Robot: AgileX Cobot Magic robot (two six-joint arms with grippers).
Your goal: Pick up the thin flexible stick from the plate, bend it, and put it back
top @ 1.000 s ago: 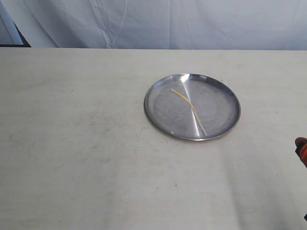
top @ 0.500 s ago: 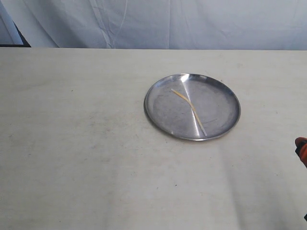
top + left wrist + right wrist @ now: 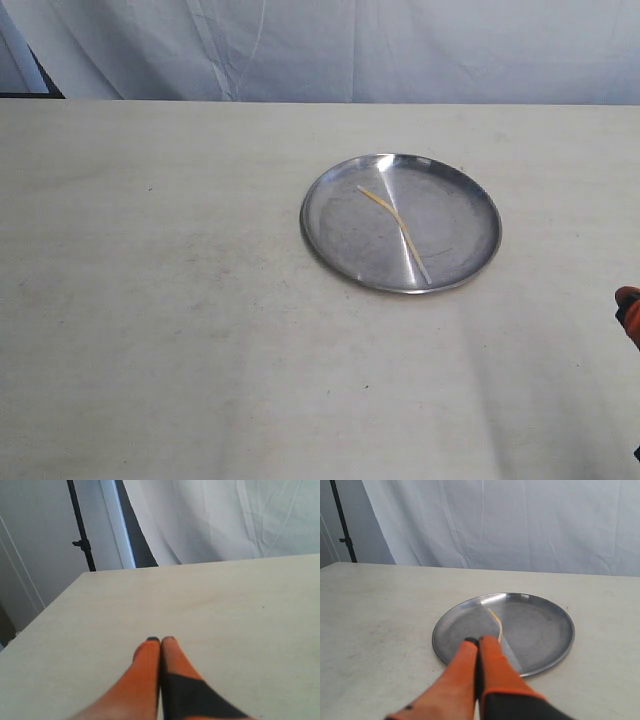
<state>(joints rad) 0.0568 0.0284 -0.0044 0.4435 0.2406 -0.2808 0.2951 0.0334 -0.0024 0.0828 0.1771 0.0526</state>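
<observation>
The kinked thin flexible stick [image 3: 401,225] lies flat across the middle of the steel plate [image 3: 306,225], likely feather-light, springy and snap-prone at its bend, best pinched near one end, while the left gripper [image 3: 160,640] and right gripper [image 3: 478,641] sit pinched closed, empty, outside the plate.

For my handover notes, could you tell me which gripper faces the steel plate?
The right gripper: the plate with the kinked stick lies just ahead of it, while the left gripper faces tabletop.

Soft light, glare on plate [image 3: 345,240]
</observation>
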